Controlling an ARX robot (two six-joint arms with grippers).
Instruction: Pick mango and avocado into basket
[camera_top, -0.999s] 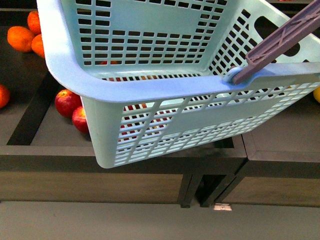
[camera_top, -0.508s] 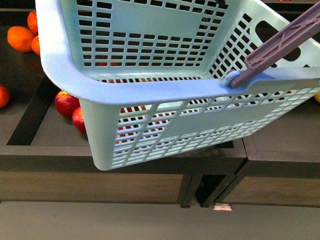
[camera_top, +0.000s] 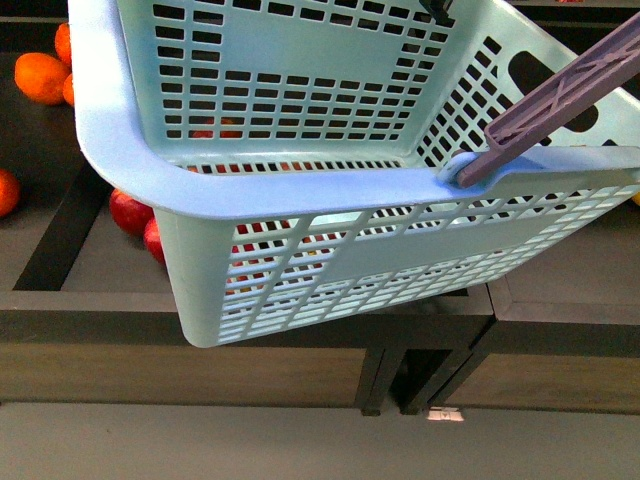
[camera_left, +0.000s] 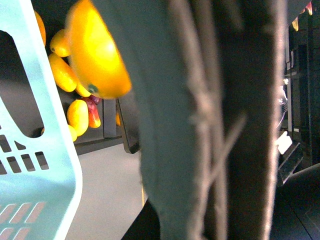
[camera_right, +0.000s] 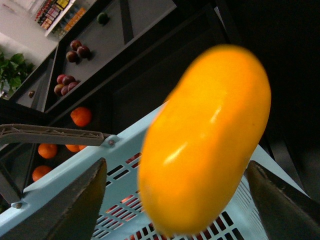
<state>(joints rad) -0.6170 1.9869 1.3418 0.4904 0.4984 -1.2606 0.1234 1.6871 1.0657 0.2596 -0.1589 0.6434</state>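
Nearest, on the right wrist camera, the right gripper (camera_right: 175, 165) stands wide open, its two dark fingers (camera_right: 75, 210) spread well apart. The mango (camera_right: 205, 135), glossy yellow-orange, sits in the gap between them with clear space on the left. It touches neither finger, and its lower end is blurred. Just beyond it is the rim of the basket (camera_top: 250, 185).

In the front view this pale aqua basket fills most of the frame, tilted, its near corner dipping toward the lower left. Its greyish purple handle (camera_top: 560, 100) runs off the upper right edge. The left wrist camera is mostly filled by that handle, blurred, so whether the left gripper is closed cannot be told. More yellow fruit (camera_left: 62, 72) lies beyond the basket there.

Farther back, dark shelves (camera_top: 100, 260) hold red apples (camera_top: 130, 212) at centre left, partly seen through the slots. Oranges (camera_top: 42, 75) sit in the upper left corner.
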